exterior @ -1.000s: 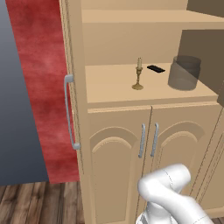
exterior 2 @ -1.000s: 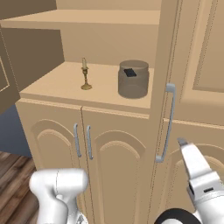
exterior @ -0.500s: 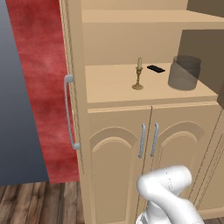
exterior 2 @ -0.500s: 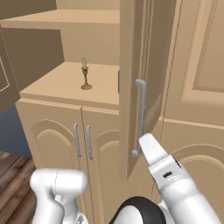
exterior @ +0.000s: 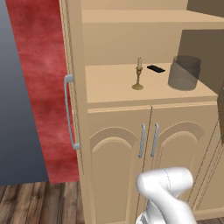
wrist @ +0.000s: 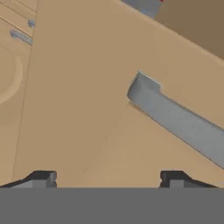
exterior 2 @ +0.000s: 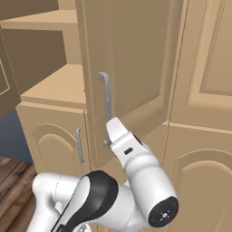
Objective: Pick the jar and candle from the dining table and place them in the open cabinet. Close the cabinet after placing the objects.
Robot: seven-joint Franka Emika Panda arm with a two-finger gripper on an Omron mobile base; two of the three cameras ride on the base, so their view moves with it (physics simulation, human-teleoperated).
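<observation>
Two jaws (wrist: 106, 178) spread, cabinet door handle (wrist: 175, 122) just ahead.

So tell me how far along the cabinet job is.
Done: the jar and the candle stand on the open cabinet's shelf, apart from each other.

In hand: the gripper, fingers spread and empty, is up against the right door beside its silver handle; that door is swung partway across.

Left: finish shutting that door, then close the left door, which stands wide open.
</observation>
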